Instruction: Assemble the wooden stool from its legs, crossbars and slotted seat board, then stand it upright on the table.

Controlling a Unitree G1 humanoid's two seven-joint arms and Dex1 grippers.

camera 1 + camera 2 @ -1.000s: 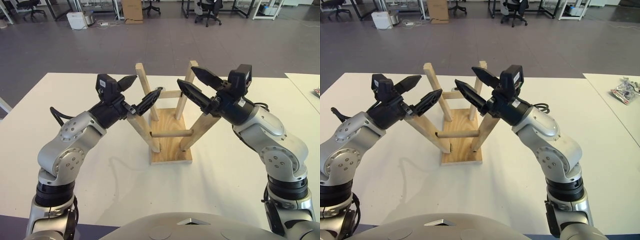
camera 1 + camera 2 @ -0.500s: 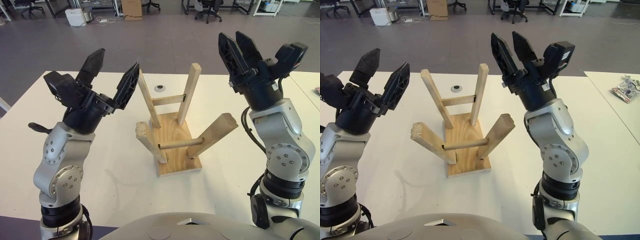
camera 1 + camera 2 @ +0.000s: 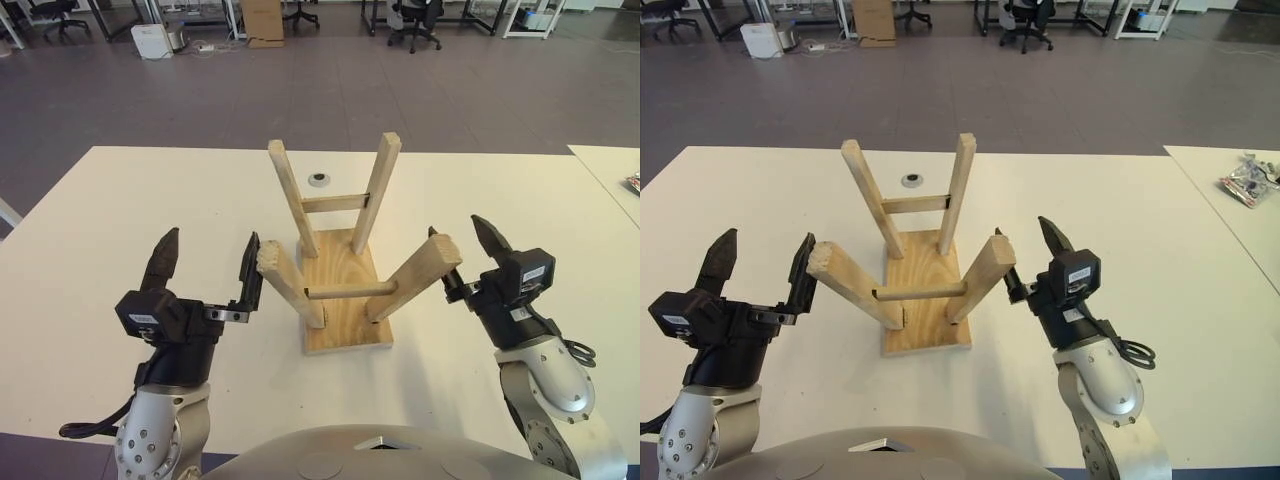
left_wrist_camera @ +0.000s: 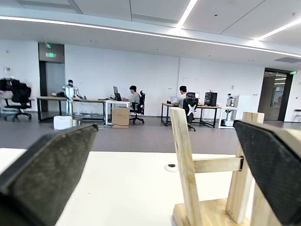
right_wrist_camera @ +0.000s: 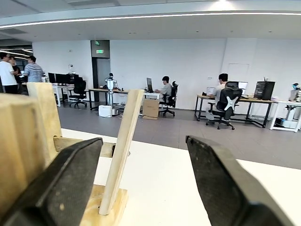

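Left eye view: pale wooden four-legged stool stands inverted mid white table, seat board flat down. Assembly looks complete; flip outstanding. Left gripper spread wide, empty, just beside near-left leg. Right gripper likewise spread, empty, beside near-right leg. Probably staged for upending.

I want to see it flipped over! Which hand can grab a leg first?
Nearly a tie, maybe right: the right gripper is open with a finger by the near right leg. The left gripper, open too, sits beside the near left leg.
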